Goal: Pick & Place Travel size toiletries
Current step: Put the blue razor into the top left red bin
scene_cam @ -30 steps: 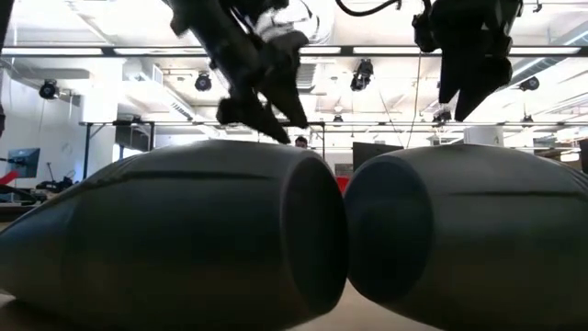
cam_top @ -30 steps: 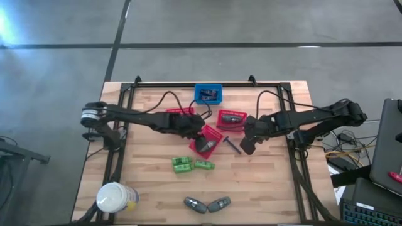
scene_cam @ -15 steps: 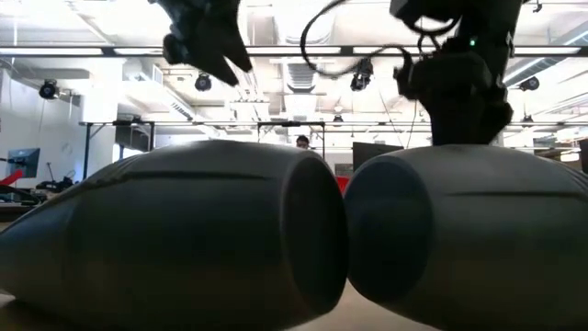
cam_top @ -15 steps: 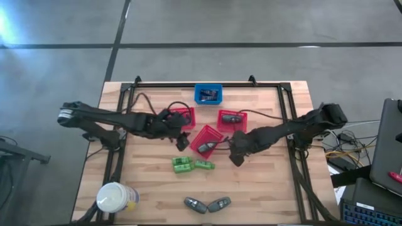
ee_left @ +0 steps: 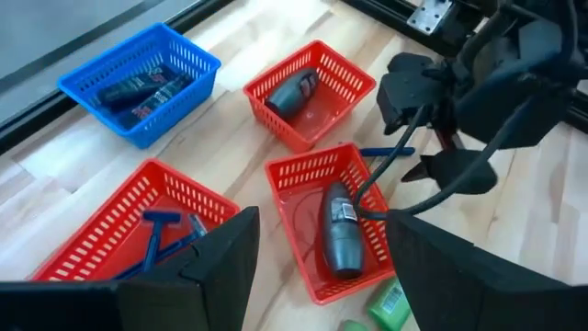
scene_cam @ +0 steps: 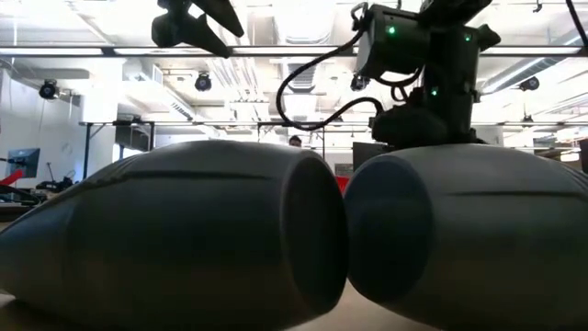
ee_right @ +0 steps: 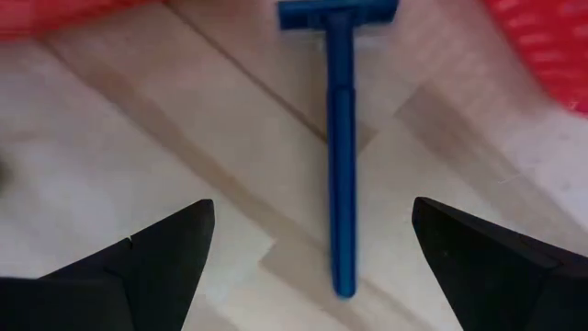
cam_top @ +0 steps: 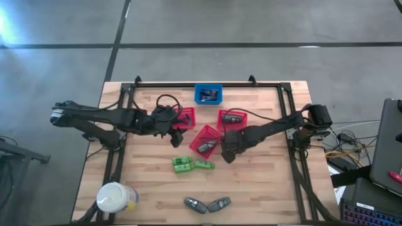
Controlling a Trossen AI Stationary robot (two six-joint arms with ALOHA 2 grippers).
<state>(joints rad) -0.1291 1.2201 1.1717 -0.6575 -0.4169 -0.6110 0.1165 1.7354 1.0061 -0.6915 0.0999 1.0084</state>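
In the right wrist view my right gripper [ee_right: 312, 207] hangs open over a blue razor [ee_right: 342, 138] that lies flat on the wood, a finger on either side, touching nothing. From above, that gripper [cam_top: 225, 150] is just right of the middle red basket [cam_top: 204, 139]. My left gripper [cam_top: 178, 130] is open and empty, left of that basket. A grey bottle [ee_left: 338, 241] lies in this basket and another [ee_left: 292, 90] in the far red basket. Three green pieces [cam_top: 181, 164] and two grey bottles [cam_top: 207, 204] lie on the table. Dark packets [ee_left: 138, 90] lie in the blue basket.
A third red basket [ee_left: 138, 230] holds blue razors. The blue basket [cam_top: 208, 94] stands at the far edge, and a big white-topped container [cam_top: 113, 198] at the near left corner. In the low view the two grey bottles [scene_cam: 184, 239] fill the foreground. Bare wood lies near right.
My left gripper has drawn back from over the middle red basket toward the table's left and far side. My right gripper has moved toward the table's left and down, arriving over the blue razor beside that basket. The bottles and baskets have stayed put.
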